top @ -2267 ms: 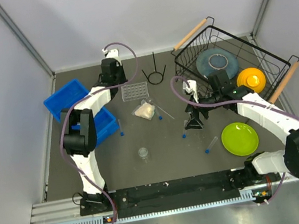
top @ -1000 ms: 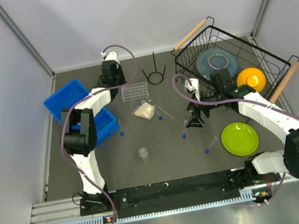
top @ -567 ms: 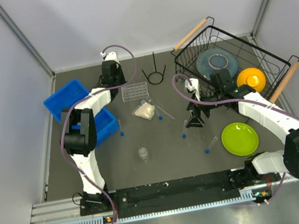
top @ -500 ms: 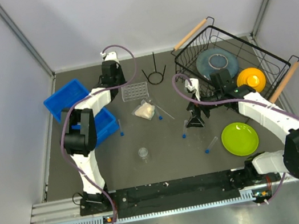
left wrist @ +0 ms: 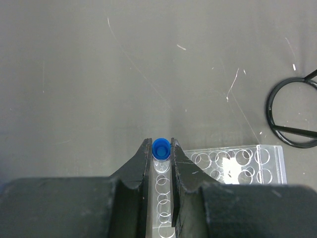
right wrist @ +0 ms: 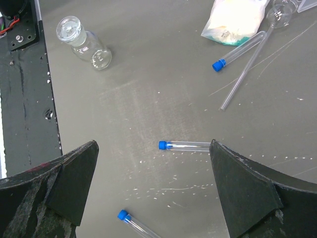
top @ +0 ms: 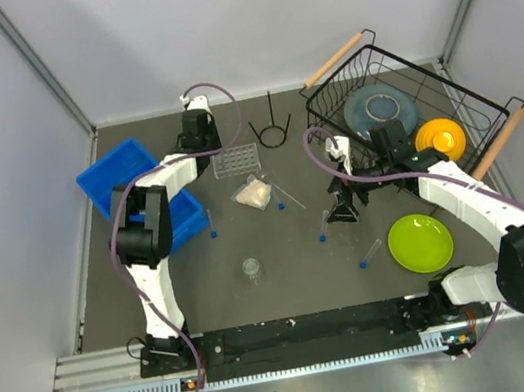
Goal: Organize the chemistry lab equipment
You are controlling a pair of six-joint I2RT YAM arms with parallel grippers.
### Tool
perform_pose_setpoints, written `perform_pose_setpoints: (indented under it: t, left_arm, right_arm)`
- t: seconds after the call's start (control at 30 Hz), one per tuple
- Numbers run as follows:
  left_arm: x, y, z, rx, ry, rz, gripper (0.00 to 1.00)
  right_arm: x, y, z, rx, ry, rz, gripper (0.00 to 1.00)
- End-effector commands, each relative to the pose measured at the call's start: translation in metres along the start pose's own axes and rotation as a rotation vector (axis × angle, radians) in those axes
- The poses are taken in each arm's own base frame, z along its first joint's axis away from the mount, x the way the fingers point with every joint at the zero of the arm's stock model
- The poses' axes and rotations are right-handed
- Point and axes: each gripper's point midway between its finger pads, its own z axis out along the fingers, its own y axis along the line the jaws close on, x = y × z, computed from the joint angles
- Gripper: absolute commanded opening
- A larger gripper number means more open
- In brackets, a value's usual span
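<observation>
My left gripper [left wrist: 161, 146] is shut on a blue-capped tube [left wrist: 161, 148], held upright over a corner hole of the clear grid rack [left wrist: 233, 163]; from the top it is at the rack's left edge [top: 235, 160]. My right gripper [right wrist: 153, 144] is open, its fingers wide on either side of a tube [right wrist: 185, 146] lying on the table. Other tubes lie loose [right wrist: 136, 225] [right wrist: 237, 51] [top: 211, 223]. The black ring stand [top: 273, 131], cream-filled piece [top: 254, 193] and small clear cup [top: 251, 268] sit mid-table.
One blue bin stands at the left. The black wire basket [top: 441, 73] at the back right holds a grey plate [top: 379, 109] and an orange bowl [top: 439, 137]. A green plate [top: 419, 241] lies at the right. A thin glass rod [right wrist: 247, 74] lies by the cream piece.
My left gripper has moved slightly down at the rack's edge with the tube. My right gripper has barely moved.
</observation>
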Motion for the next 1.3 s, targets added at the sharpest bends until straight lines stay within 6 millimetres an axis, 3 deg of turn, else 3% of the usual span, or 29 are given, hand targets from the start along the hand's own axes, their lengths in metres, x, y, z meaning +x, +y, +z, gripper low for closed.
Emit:
perform_pose_setpoints:
  t: [0.0, 0.33, 0.53, 0.73, 1.03, 1.2, 1.27]
  left_arm:
    - [-0.015, 0.000, 0.001, 0.005, -0.035, -0.005, 0.07]
    - [-0.006, 0.002, -0.007, 0.006, -0.019, -0.001, 0.11]
    - [-0.006, 0.006, -0.013, -0.007, -0.023, -0.004, 0.26]
    - [-0.012, 0.005, -0.020, -0.007, -0.034, -0.004, 0.34]
    - [-0.033, 0.004, -0.036, -0.002, -0.072, -0.013, 0.49]
    - [-0.051, 0.002, -0.061, 0.013, -0.111, -0.018, 0.59]
    - [-0.068, 0.004, -0.080, 0.011, -0.161, -0.027, 0.63]
  right_arm:
    - [-0.011, 0.000, -0.003, -0.012, -0.036, -0.046, 0.95]
    - [-0.011, 0.000, -0.003, -0.011, -0.037, -0.046, 0.95]
    - [-0.011, -0.001, -0.003, -0.009, -0.038, -0.048, 0.95]
    - [-0.010, -0.001, -0.003, -0.007, -0.035, -0.049, 0.95]
    - [-0.009, 0.000, -0.004, -0.007, -0.035, -0.061, 0.95]
    - [-0.006, -0.001, -0.004, -0.002, -0.027, -0.068, 0.95]
    - [-0.003, 0.000, -0.003, -0.003, -0.022, -0.062, 0.95]
